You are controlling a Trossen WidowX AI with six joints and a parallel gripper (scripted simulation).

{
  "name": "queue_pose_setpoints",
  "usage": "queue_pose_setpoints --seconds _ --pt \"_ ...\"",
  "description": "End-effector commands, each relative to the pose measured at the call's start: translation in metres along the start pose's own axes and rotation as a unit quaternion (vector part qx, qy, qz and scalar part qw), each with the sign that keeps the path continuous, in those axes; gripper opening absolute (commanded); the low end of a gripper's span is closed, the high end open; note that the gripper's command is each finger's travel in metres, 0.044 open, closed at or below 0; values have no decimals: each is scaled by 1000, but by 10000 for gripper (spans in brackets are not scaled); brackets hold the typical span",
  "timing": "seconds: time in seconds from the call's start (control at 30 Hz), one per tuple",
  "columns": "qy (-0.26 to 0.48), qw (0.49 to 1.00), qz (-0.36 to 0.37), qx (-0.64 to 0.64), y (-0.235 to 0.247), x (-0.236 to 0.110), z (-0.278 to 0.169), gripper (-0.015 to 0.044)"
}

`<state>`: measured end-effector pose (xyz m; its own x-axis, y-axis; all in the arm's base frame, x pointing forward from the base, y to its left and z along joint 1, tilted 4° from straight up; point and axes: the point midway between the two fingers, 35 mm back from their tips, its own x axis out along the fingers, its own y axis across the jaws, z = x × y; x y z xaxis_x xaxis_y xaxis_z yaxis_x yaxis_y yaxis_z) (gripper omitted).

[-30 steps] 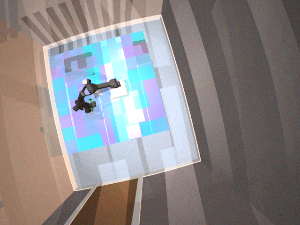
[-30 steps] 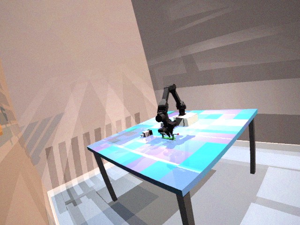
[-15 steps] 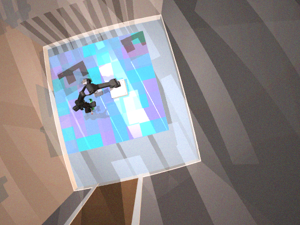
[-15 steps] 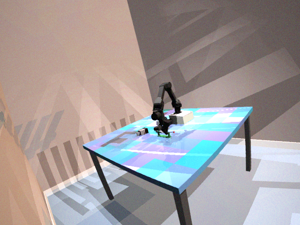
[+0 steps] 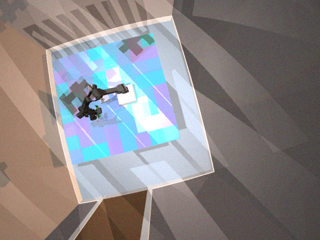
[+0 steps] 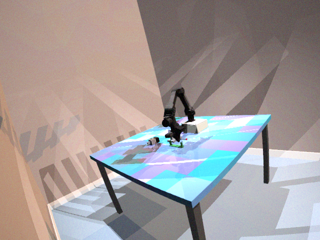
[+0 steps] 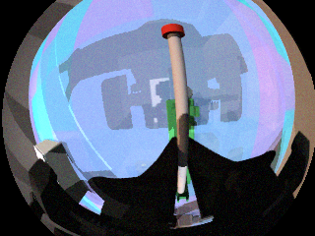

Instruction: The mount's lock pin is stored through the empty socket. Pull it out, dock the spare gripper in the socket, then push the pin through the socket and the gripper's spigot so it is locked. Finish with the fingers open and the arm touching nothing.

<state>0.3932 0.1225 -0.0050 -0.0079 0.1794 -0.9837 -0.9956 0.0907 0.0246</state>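
The lock pin [image 7: 177,92], a pale rod with a red head [image 7: 173,29] [image 6: 186,139] [image 5: 97,120], runs straight out from between my fingers. My gripper [image 7: 179,141] [image 6: 177,137] [image 5: 96,114] is shut on the pin's shaft near its plain end. The green mount [image 7: 172,118] [image 6: 176,145] [image 5: 96,106] sits on the table right under the pin. I cannot tell how far, if at all, the pin sits inside its socket. The spare gripper [image 6: 153,140] [image 5: 104,99] lies on the table a short way from the mount, apart from my arm.
The arm's white base block [image 5: 127,97] [image 6: 195,125] stands behind the mount. The patterned table top [image 6: 196,165] [image 5: 121,144] ends at edges some way off on all sides. Shadows of the arm fall on the surface around the mount.
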Motion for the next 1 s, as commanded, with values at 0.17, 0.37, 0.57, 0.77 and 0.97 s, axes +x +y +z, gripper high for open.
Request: queue_pose_setpoints --seconds 0.17,0.37,0.57,0.77,0.97 --pt "0 1000 0 0 0 -12 1 0" --pt "1 1000 3 1 1 -7 0 0" --pt "3 1000 2 5 -1 -12 -13 0" --pt "3 1000 2 5 -3 -18 -30 0" --pt "3 1000 2 3 -4 -26 -48 0"
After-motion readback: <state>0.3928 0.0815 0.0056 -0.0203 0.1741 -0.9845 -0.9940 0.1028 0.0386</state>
